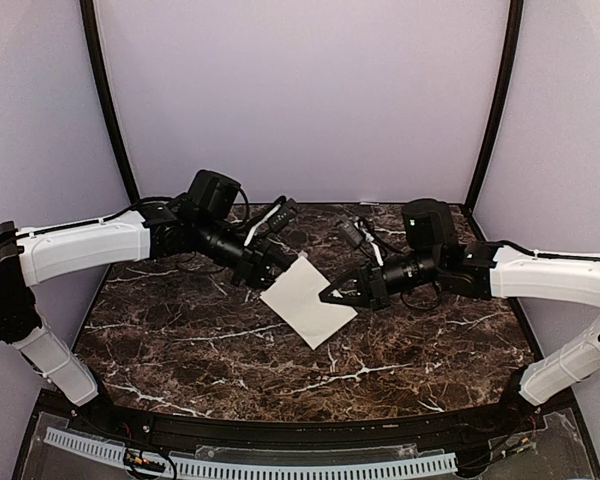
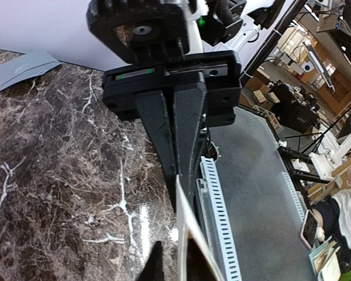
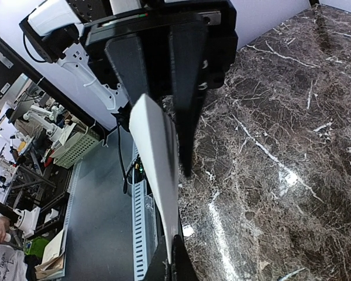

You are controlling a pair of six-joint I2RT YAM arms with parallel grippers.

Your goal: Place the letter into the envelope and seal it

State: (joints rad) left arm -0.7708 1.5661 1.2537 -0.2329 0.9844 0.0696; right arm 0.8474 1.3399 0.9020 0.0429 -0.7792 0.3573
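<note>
Letter [image 1: 305, 305]: airborne above tabletop [image 1: 180, 350], held by the right arm only.
Left gripper [image 1: 278, 264]: jaws opening at upper corner.
Right gripper [image 1: 326, 297]: jaws clenched on opposite edge. One-point hold probably stops thin sheet sagging before insertion.
Envelope [image 2: 23, 65]: flat at tabletop edge, well apart.

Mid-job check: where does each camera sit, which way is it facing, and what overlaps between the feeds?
Top external: above and behind the bases, looking down on the marble table; both arms show, only the right gripper pinching the letter.
Left wrist: on the left wrist, looking along its fingers across the table; the envelope lies upper left.
Right wrist: on the right wrist, looking along its fingers at the letter edge-on.
Shared: all three show the letter and table.
</note>
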